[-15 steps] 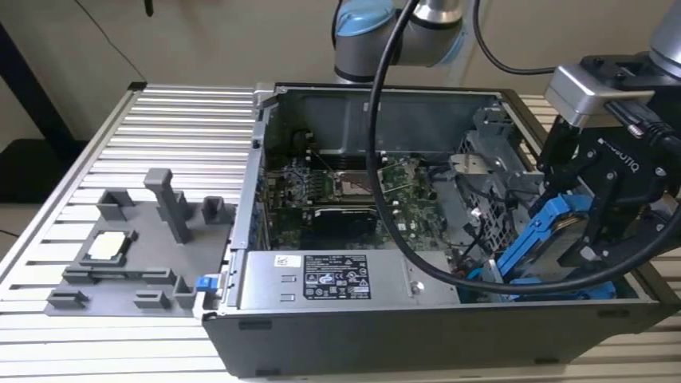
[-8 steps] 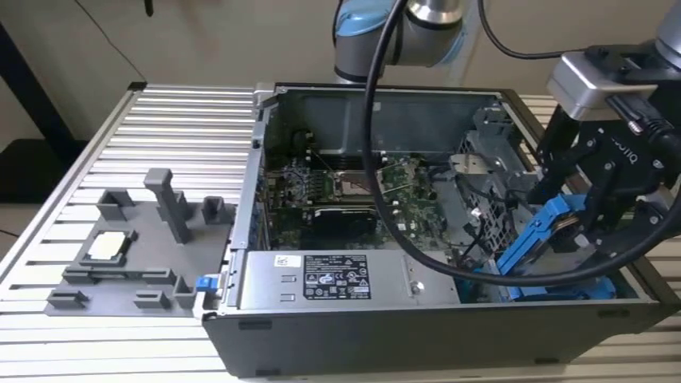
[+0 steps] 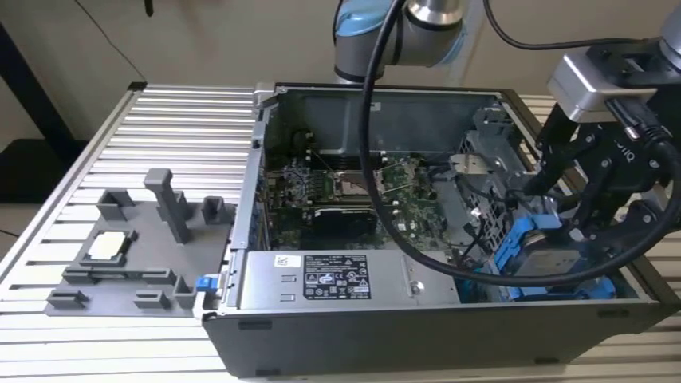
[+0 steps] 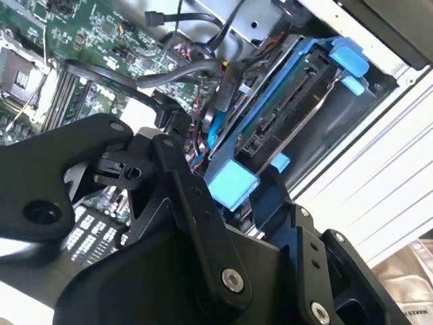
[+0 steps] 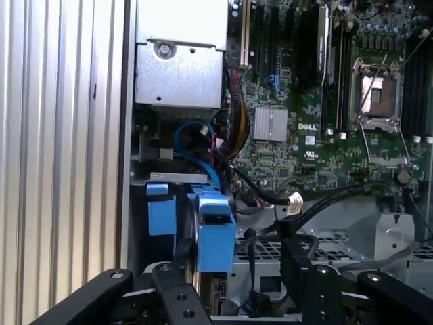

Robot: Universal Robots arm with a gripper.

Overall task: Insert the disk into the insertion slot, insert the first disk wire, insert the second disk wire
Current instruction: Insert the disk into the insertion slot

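In a corner of the computer case (image 3: 426,335), the disk (image 3: 553,263) stood partly inside the insertion slot (image 4: 342,125); the gripper (image 4: 224,179) was at its blue frame (image 5: 216,233) (whether clenched, I could not tell); a straight push seemed wise.

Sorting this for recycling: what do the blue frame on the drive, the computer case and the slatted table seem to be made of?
The disk's blue frame looks like moulded plastic: even saturated colour, soft sheen, chunky tabs. The computer case seems sheet metal: dull grey, thin folded edges. The table is probably extruded aluminium: pale, matte, ribbed slats.
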